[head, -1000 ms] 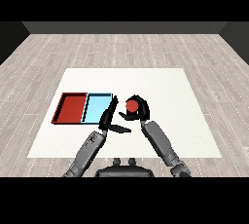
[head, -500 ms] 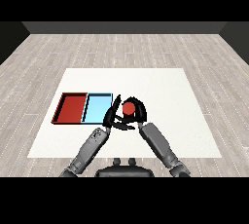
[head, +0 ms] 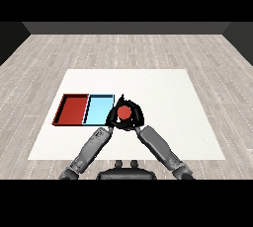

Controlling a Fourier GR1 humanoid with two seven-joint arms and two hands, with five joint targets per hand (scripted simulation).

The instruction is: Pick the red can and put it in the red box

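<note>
The right robot hand (head: 132, 118) is curled round the small red cylindrical can (head: 123, 113) and has carried it leftward, now beside the light blue tray (head: 98, 110). The shallow red tray (head: 72, 109) lies further left. The left robot hand (head: 112, 118) has drawn close; I cannot tell its fingers' state.

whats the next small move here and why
Probably close the left hand round the red can, to take it over from the right hand. The right robot hand is curled round the can, which now sits at the blue tray's right edge, with the red tray beyond it. The left robot hand is close beside the can, so it can take the can over.
</note>
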